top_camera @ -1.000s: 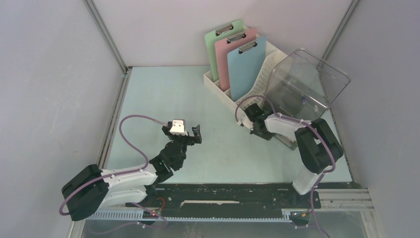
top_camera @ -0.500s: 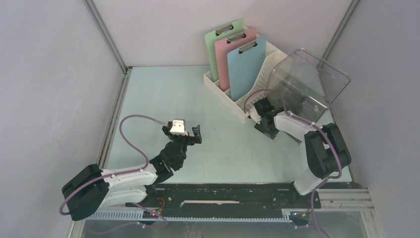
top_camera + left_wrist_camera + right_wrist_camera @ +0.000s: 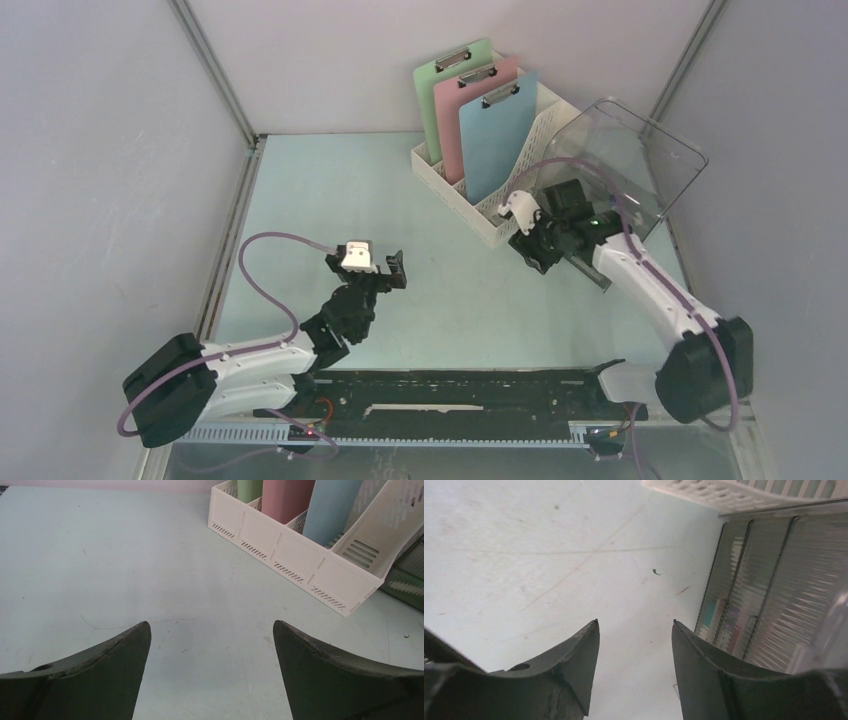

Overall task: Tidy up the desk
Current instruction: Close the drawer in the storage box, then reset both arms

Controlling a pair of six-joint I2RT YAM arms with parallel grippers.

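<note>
Pale mint and smooth, the bench [image 3: 330,190] lies under and all around the white file rack [image 3: 450,192]. It looks rigid, heavy and slick: nothing to grasp, and items would likely slide across it. Green [image 3: 440,90], pink [image 3: 478,105] and blue [image 3: 497,140] clipboards stand upright in the rack. A clear bin [image 3: 620,150] leans just right of it. The right fingers [image 3: 569,670] are spread and empty, raised at the rack's near right corner. The left fingers [image 3: 110,670] gape wide, well to the rack's near left.

3 clipboards [image 3: 450,125] upright in white rack [image 3: 455,200]; clear bin [image 3: 610,160] just beside rack.
</note>
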